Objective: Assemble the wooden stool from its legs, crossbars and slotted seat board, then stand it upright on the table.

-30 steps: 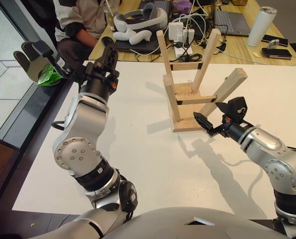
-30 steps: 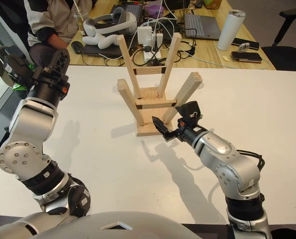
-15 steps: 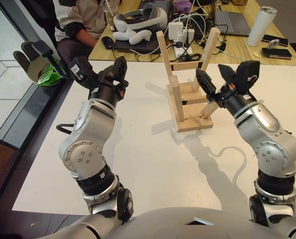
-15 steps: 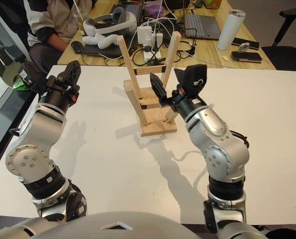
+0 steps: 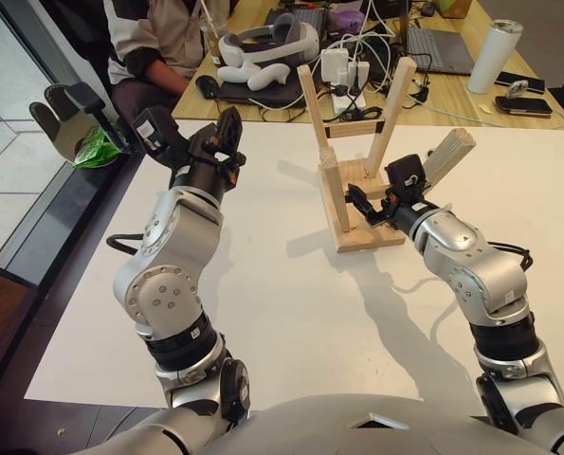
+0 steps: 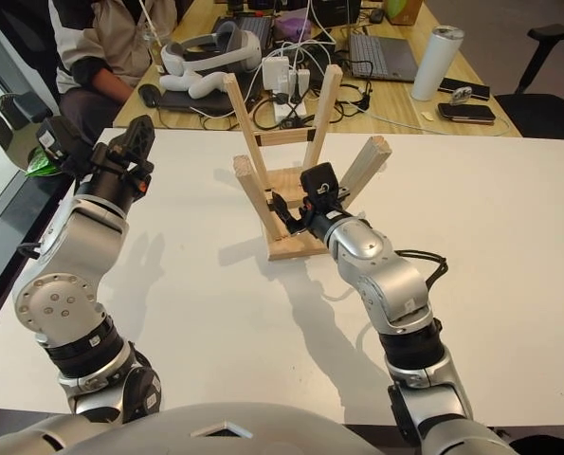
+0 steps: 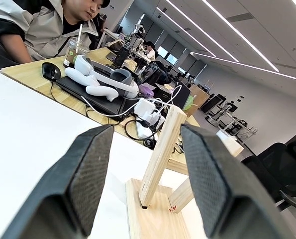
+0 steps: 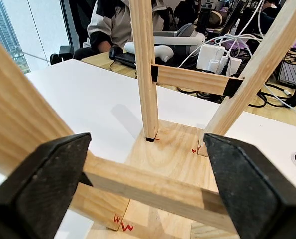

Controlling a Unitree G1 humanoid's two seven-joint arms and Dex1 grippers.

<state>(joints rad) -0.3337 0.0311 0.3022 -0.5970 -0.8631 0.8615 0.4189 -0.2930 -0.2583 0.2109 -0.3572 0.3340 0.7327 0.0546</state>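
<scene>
Stool (image 5: 343,194) sits upside down on the table (image 5: 291,313), near crossbar (image 8: 152,186) crosswise between the spread fingers of the right gripper (image 5: 367,207) at four o'clock; left gripper (image 5: 191,135), also spread, hangs at nine.

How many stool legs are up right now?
4. The far-left leg and far-right leg stand at the back, the near-left leg in front; the near-right leg leans outward. The right gripper is between the near two.
</scene>
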